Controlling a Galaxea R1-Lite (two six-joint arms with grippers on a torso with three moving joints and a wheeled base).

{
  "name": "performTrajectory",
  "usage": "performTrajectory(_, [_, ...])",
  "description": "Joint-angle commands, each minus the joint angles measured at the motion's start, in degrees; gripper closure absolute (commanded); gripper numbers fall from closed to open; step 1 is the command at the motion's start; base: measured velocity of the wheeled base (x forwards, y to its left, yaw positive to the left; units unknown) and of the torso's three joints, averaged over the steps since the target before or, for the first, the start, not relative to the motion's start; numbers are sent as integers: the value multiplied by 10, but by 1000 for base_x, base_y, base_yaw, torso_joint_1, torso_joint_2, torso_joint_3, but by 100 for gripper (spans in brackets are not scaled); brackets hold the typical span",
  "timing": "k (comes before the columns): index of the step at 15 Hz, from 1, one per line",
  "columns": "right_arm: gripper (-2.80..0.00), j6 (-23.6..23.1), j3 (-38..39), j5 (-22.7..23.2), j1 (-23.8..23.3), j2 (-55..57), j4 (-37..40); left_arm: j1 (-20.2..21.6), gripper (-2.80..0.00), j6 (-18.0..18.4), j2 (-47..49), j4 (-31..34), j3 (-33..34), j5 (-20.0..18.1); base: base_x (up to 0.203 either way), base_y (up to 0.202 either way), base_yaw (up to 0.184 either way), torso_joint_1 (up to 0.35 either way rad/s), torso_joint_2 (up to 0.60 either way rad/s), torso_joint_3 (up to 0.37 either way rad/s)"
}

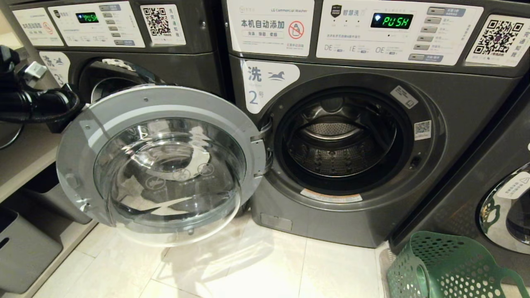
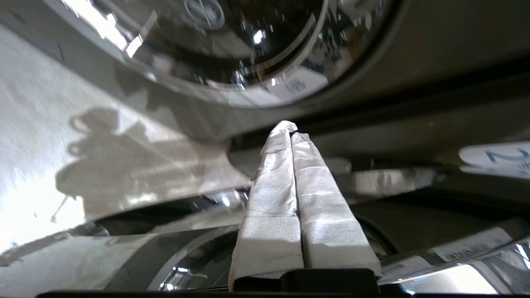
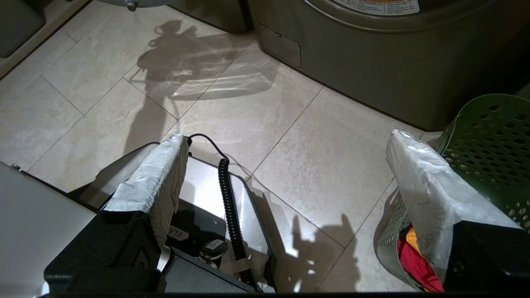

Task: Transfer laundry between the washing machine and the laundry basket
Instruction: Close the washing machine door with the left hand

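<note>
The washing machine (image 1: 372, 215) marked "2" stands with its round glass door (image 1: 161, 165) swung wide open to the left. Its steel drum (image 1: 339, 140) shows no cloth inside. The green laundry basket (image 1: 447, 265) sits on the floor at the lower right. In the right wrist view, red and yellow laundry (image 3: 414, 260) lies inside the basket (image 3: 488, 145). My left arm (image 1: 37, 103) is at the far left, beside the door's rim. The left gripper (image 2: 290, 129) is shut, its wrapped fingers pressed together with nothing between them. My right gripper (image 3: 286, 136) hangs open over the floor next to the basket.
A like machine marked "3" (image 1: 124, 70) stands behind the open door, and another machine (image 1: 509, 207) is at the right. Grey storage bins (image 1: 25, 248) sit on low shelves at the left. My own base (image 3: 207, 215) lies under the right gripper. Pale floor tiles (image 1: 256, 269) lie before the machine.
</note>
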Motion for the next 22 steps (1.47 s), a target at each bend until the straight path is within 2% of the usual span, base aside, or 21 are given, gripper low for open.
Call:
performTrajectory(1, [-280, 0, 0, 0, 0, 1, 0, -12, 0, -12, -51, 73, 0, -3, 0, 0, 0, 0, 0, 0])
performTrajectory(4, [-280, 0, 0, 0, 0, 1, 0, -37, 0, -22, -113, 199, 0, -4, 0, 0, 0, 0, 0, 0])
performTrajectory(7, [-280, 0, 0, 0, 0, 1, 0, -102, 0, -49, -175, 342, 0, -4, 0, 0, 0, 0, 0, 0])
performTrajectory(10, [-280, 0, 0, 0, 0, 1, 0, -214, 0, -89, -215, 412, 0, -4, 0, 0, 0, 0, 0, 0])
performTrajectory(14, [-280, 0, 0, 0, 0, 1, 0, -405, 0, -196, -249, 422, 0, -2, 0, 0, 0, 0, 0, 0])
performTrajectory(15, [-280, 0, 0, 0, 0, 1, 0, -437, 0, -216, -254, 421, 0, 0, 0, 0, 0, 0, 0, 0])
performTrajectory(16, [-280, 0, 0, 0, 0, 1, 0, -447, 0, -229, -258, 419, 0, 1, 0, 0, 0, 0, 0, 0])
performTrajectory(20, [-280, -3, 0, 0, 0, 1, 1, -447, 0, -227, -278, 419, 0, 7, 0, 0, 0, 0, 0, 0])
performTrajectory(22, [-280, -14, -2, -2, 0, 1, 2, -451, 0, -224, -287, 415, -1, 53, 0, 0, 0, 0, 0, 0])
